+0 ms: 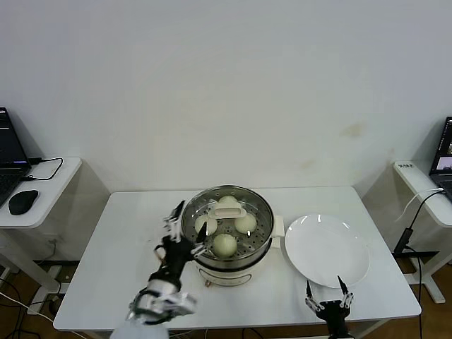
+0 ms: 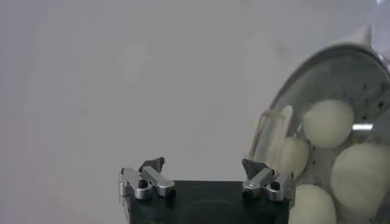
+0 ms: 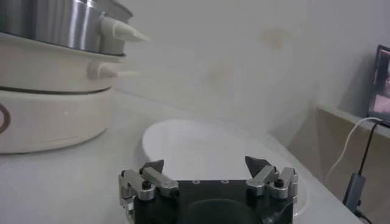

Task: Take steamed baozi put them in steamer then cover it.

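Observation:
The steel steamer (image 1: 263,215) sits on its cream pot (image 1: 224,272) at the table's middle. Several cream-white baozi lie inside, among them one at the front (image 1: 224,244), one on the left (image 1: 205,224) and one on the right (image 1: 245,223). A clear glass lid rests over them, its cream handle (image 1: 227,210) on top. My left gripper (image 1: 185,232) is open beside the steamer's left rim and holds nothing. In the left wrist view that gripper (image 2: 203,164) stands empty, with the baozi (image 2: 328,122) and lid handle (image 2: 268,131) off to one side. My right gripper (image 1: 325,288) is open and empty near the table's front edge.
A bare white plate (image 1: 326,251) lies right of the steamer, just beyond the right gripper (image 3: 204,163). The pot's side handle (image 1: 277,226) points toward the plate. A side table on the left holds a mouse (image 1: 22,201) and a laptop; another side table (image 1: 424,191) stands on the right.

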